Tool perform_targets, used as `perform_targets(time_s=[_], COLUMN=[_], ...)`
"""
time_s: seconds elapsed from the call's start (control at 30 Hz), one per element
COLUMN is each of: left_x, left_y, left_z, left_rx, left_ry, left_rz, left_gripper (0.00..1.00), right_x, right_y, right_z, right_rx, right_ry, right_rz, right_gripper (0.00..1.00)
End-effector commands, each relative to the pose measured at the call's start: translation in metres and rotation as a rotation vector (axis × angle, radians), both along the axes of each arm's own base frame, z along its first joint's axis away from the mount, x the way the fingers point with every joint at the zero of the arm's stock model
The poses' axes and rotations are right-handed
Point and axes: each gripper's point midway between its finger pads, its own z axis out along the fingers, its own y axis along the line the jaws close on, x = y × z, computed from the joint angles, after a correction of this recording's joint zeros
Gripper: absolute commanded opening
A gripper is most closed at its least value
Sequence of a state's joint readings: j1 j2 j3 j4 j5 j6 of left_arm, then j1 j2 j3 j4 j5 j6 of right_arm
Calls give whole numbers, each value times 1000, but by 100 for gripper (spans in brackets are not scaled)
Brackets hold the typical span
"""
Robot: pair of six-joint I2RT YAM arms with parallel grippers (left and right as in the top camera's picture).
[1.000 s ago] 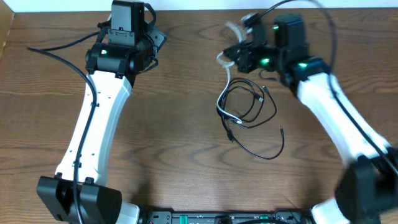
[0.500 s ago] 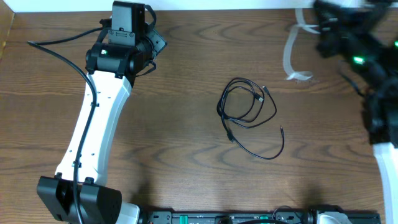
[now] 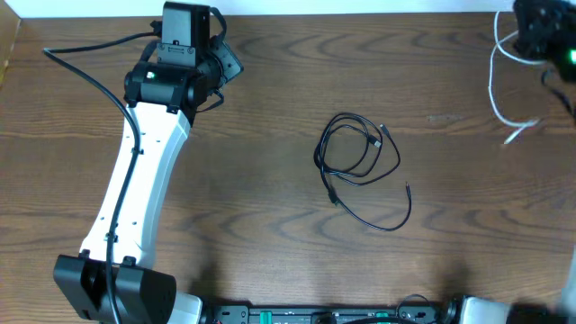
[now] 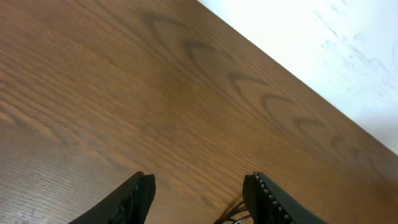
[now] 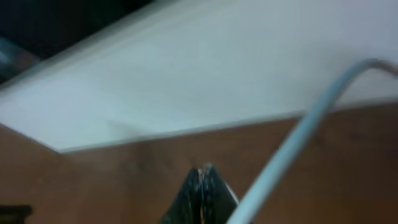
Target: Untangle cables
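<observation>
The black cable lies in a loose coil at the middle of the table, its tail curling toward the front right. The white cable dangles at the far right, apart from the black one, and hangs from my right gripper near the table's back right corner. In the right wrist view the gripper is shut, and the white cable runs blurred up past its right side. My left gripper hovers at the back left. In the left wrist view it stands open over bare wood, holding nothing.
A white wall or surface borders the table's back edge. The left arm stretches from the front left to the back. A thick black arm wire loops at the left. The right arm is mostly out of the overhead view.
My right gripper has swung from above the coil to the back right corner and pulled the white cable clear of the black one. The black cable and left arm stayed put.
</observation>
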State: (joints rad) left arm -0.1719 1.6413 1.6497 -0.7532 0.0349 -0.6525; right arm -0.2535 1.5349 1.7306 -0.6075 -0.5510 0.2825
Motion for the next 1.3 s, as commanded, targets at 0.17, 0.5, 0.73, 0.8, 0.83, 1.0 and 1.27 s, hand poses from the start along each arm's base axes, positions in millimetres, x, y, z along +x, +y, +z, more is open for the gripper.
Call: perform_targets(time_s=[0.17, 0.5, 0.73, 0.8, 0.83, 1.0, 1.27], left_x=[-4, -4, -4, -4, -4, -4, -5], left_y=[0, 0, -4, -4, -4, -4, -7], left_z=[11, 11, 11, 10, 10, 10, 10], left_rx=[10, 10, -6, -6, -6, -6, -6], left_ry=[-24, -24, -21, -19, -18, -19, -19], left_rz=[-28, -28, -43, -43, -43, -43, -50], left_gripper=[51, 51, 51, 51, 51, 51, 51], right_x=[78, 123, 136, 136, 135, 128, 127], right_y=[-65, -193, -272, -290, -297, -320, -318], right_z=[17, -34, -111, -140, -152, -214, -246], right_rx=[-160, -302, -288, -280, -275, -239, -210], right_ry=[-41, -1, 74, 117, 136, 253, 315], right_rz=[-90, -433, -525, -548, -554, -570, -548], right_gripper=[1, 1, 1, 1, 1, 1, 99])
